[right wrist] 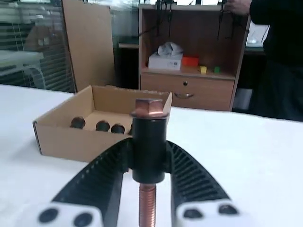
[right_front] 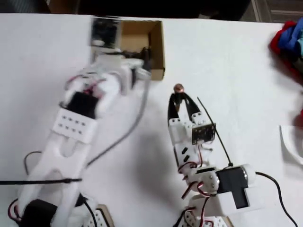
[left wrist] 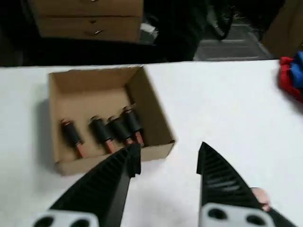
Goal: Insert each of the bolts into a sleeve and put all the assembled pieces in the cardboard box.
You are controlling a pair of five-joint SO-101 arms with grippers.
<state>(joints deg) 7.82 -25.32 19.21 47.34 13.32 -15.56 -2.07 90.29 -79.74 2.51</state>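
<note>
- Bolt [right wrist: 149, 109] stands upright in its black sleeve [right wrist: 148, 146], copper head up and thread hanging below. My right gripper [right wrist: 148, 153] pinches the sleeve from both sides, over the table [right_front: 236, 61].
- Cardboard box [right_front: 155, 45] lies to the far left of that piece, apart from it. On its floor are four assembled pieces [left wrist: 106, 130], side by side toward the near wall.
- Left gripper [left wrist: 169, 149] hovers spread and empty just by the box's near right corner, on the side my load would come in from.
- I judge the step in hand to be the carry and drop. I'd lift until the thread clears the near wall and steer around the left gripper, or back that arm off first. Then I'd lower over bare floor at the far side and only then part the fingers, so the piece neither bounces out nor knocks the others.
</note>
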